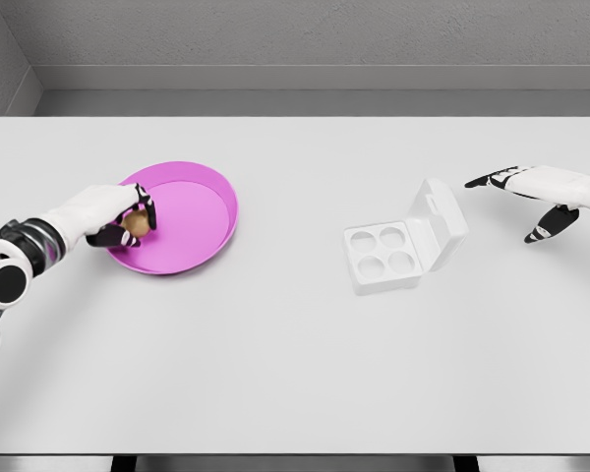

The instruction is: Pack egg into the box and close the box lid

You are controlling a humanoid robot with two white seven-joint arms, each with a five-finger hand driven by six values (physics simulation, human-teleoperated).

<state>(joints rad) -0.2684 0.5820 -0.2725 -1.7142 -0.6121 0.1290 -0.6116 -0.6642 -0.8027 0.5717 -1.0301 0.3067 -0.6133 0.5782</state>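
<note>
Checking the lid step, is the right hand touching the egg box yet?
Apart. The head view shows bare table between the right hand and the egg box lid.

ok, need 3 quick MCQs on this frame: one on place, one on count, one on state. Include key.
1. Where is the egg?
A. in the box
B. in the left hand at the pink plate
C. on the bare table

2. How many cups does the egg box show?
A. two
B. six
C. four

3. What state is the box lid in?
A. open, tilted back
B. shut
C. detached, on the plate

Key:
1 B, fingers curl around the egg over the plate's left rim.
2 C, four round hollows, all empty.
3 A, the lid stands up on the box's right side, near the open right hand.
</note>
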